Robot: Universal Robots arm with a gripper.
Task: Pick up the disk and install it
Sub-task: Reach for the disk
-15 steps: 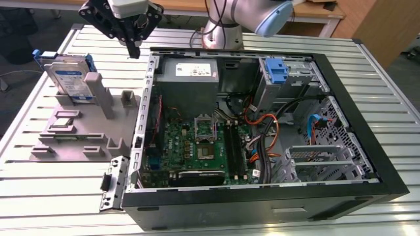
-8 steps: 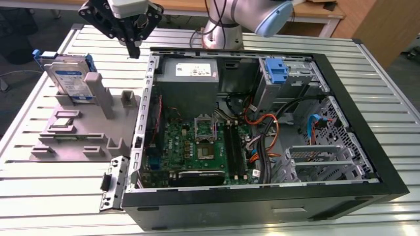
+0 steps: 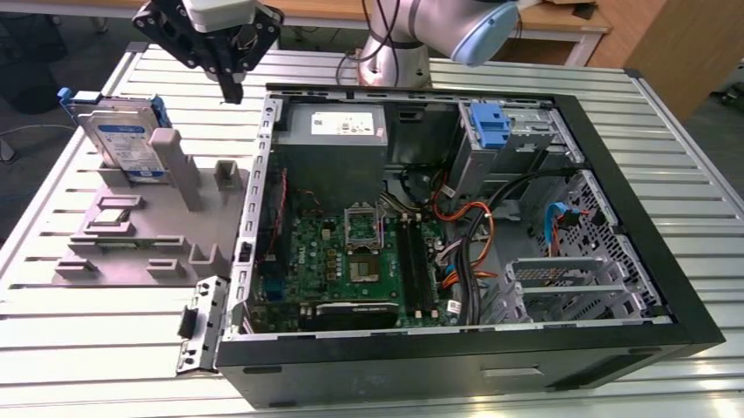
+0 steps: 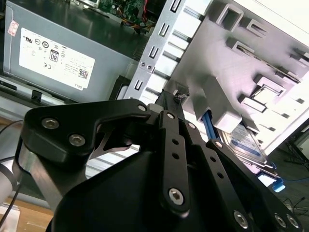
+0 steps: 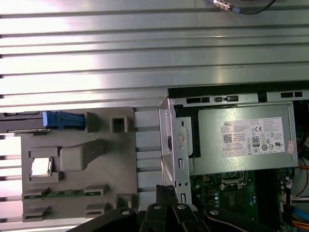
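While the disk [image 3: 125, 139] stands on edge along the table slats [image 3: 82, 348], the gripper [image 3: 233, 94] hangs pressed together.

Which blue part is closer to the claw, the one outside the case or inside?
The disk standing in the grey holder outside the case; the blue bracket sits farther from the claw on the drive cage.
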